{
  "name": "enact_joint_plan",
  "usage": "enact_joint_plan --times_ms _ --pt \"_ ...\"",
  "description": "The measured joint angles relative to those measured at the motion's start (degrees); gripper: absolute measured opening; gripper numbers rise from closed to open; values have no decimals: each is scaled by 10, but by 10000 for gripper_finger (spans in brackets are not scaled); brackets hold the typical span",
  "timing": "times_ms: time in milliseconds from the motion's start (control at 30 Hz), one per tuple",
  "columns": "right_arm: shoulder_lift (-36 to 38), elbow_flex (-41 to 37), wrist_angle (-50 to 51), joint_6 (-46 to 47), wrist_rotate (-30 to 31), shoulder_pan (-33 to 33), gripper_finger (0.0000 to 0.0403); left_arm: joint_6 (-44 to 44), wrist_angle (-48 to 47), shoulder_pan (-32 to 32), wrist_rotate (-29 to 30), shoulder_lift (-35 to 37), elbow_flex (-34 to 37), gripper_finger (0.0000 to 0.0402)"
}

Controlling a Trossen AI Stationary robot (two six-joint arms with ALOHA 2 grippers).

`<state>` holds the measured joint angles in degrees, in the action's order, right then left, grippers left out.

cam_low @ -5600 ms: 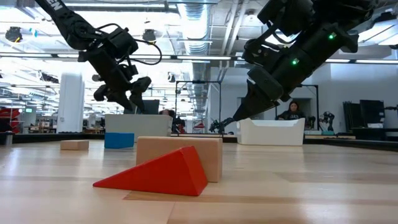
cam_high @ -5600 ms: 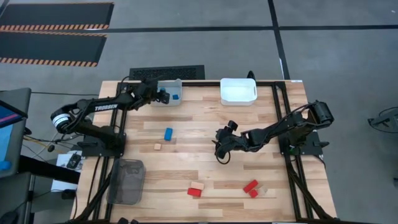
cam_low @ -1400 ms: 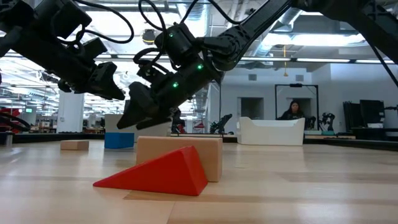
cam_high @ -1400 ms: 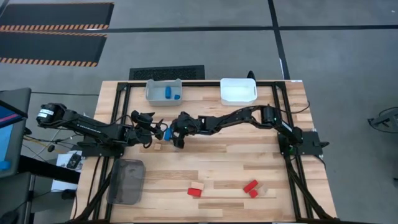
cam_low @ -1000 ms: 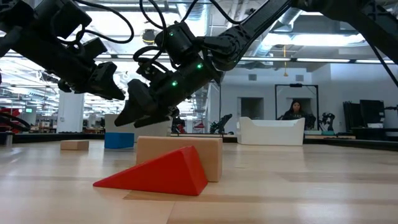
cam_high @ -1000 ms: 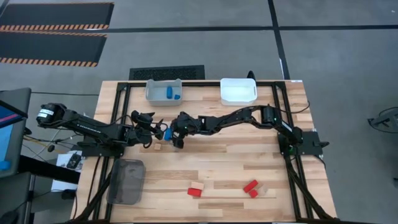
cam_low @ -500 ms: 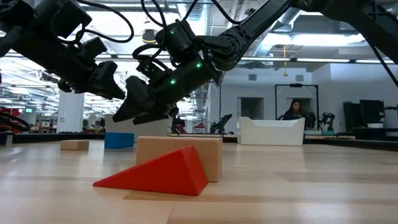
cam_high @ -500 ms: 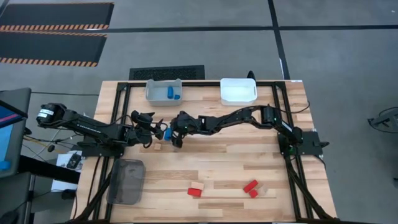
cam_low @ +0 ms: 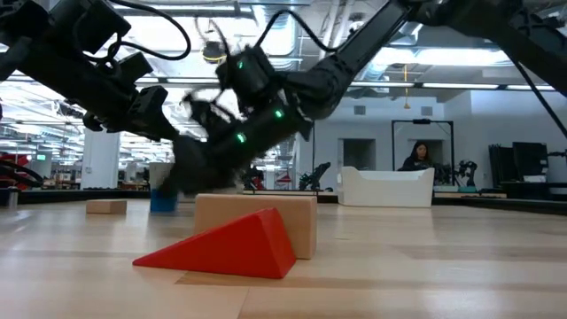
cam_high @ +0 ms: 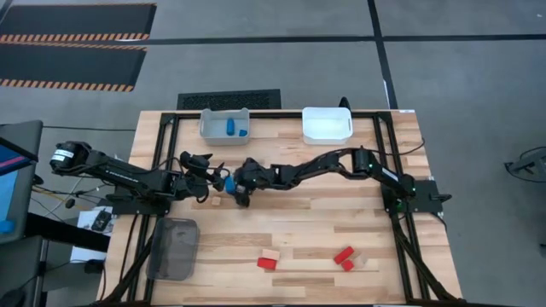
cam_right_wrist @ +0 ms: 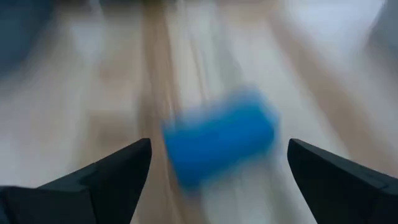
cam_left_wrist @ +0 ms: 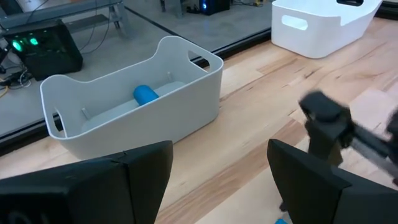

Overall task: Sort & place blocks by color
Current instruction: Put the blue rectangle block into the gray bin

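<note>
Red wedge block (cam_low: 221, 246) sits closest in the low view, touching a tan block (cam_low: 275, 217) right behind it; same pair shows at the table's near edge from above (cam_high: 270, 261). Two more red blocks (cam_high: 344, 256) lie off to the right there, well apart from the pair. Dark mesh bin (cam_high: 173, 249) is at the near-left corner.

Mid-table: right gripper (cam_high: 240, 194) reaches across to the left half, fingers spread wide, blue block (cam_right_wrist: 217, 143) lying on the wood between them, not gripped. From above that blue block (cam_high: 230, 182) is just beside the gripper. Left gripper (cam_high: 207, 181) hovers close on the other side of it, fingers apart, nothing between them in its wrist view. Small tan block (cam_high: 216, 201) lies near both grippers.

Far edge: grey bin (cam_left_wrist: 134, 102) holds a blue cylinder (cam_left_wrist: 146, 94); from above it has two blue pieces (cam_high: 235, 129). White bin (cam_high: 328, 124) is to its right.
</note>
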<state>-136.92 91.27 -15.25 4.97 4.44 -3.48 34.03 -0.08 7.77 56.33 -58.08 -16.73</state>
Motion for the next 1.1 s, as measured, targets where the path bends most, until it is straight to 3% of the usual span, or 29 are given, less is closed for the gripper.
enact_joint_plan --times_ms 333,533,900,1100 --pt "-11 1 -12 -19 0 -5 400 0 -4 0 0 0 0 254" --pt "-11 1 -11 50 24 -4 398 0 -4 0 0 0 0 254" --pt "13 2 88 73 53 9 346 0 -7 0 -6 0 0 254" --pt "12 1 19 72 50 22 336 12 -23 0 -6 0 0 254"
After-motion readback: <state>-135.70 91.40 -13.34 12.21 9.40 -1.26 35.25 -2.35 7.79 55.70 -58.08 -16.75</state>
